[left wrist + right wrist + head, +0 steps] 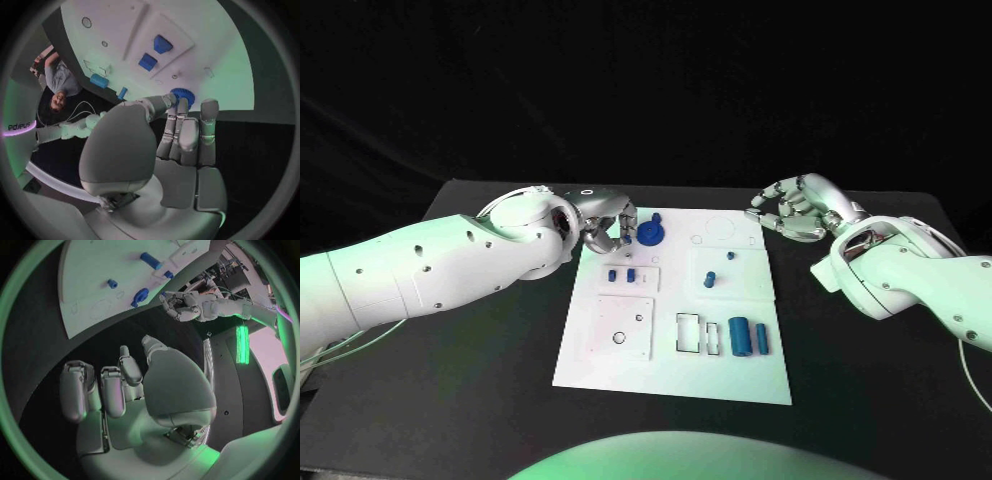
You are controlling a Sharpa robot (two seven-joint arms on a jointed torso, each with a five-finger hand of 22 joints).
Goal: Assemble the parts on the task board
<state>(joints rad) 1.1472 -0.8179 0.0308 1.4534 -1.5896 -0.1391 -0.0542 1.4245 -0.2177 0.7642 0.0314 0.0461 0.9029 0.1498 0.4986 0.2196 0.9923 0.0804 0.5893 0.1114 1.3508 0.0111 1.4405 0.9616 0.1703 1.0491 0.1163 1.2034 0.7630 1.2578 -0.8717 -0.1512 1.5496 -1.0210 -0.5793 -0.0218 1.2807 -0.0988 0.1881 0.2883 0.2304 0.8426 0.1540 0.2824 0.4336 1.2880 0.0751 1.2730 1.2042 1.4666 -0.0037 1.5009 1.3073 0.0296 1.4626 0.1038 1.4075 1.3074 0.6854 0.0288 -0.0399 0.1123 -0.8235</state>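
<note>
Left hand (599, 228) at far left corner of task board (672, 372), fingers (181, 131) part open beside blue gear (651, 233), which stands on board at fingertips. Just nearer than hand: two small blue blocks (622, 272) side by side. Further right, mid-board: two small blue pegs (711, 279). Near edge: two blue cylinders (749, 337) lying parallel. Right hand (795, 208) off board's far right corner, above black table (473, 370), fingers curled inward, holding nothing, touching nothing.
</note>
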